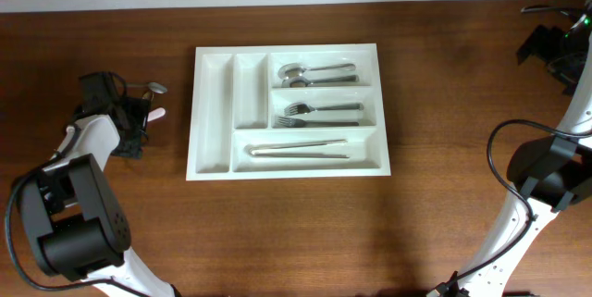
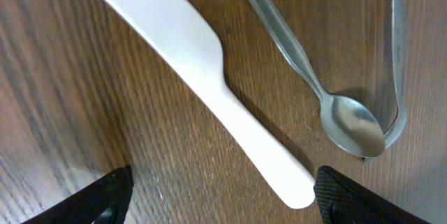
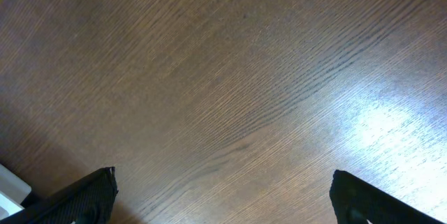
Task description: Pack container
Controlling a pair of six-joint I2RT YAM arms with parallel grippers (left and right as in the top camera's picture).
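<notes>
The container [image 1: 211, 112], a large white cutlery tray, lies mid-table. Spoons [image 1: 310, 74], forks [image 1: 314, 114] and two knives rest in its three wide compartments, while the two long narrow ones hold nothing. My left gripper [image 1: 137, 119] is down at the table's left, open, with nothing gripped. In the left wrist view a white plastic knife [image 2: 202, 63] runs diagonally, its rounded end just inside the right fingertip [image 2: 349, 199] of my left gripper [image 2: 223, 199]. A metal spoon [image 2: 353, 123] lies beside the knife. My right gripper [image 3: 223, 196] is open over bare wood.
A thin curved metal piece [image 2: 398, 56] lies past the spoon, at the right edge of the left wrist view. The right arm [image 1: 555, 47] sits at the far right, well away from the tray. A small white corner [image 3: 8, 189] shows at the lower left of the right wrist view.
</notes>
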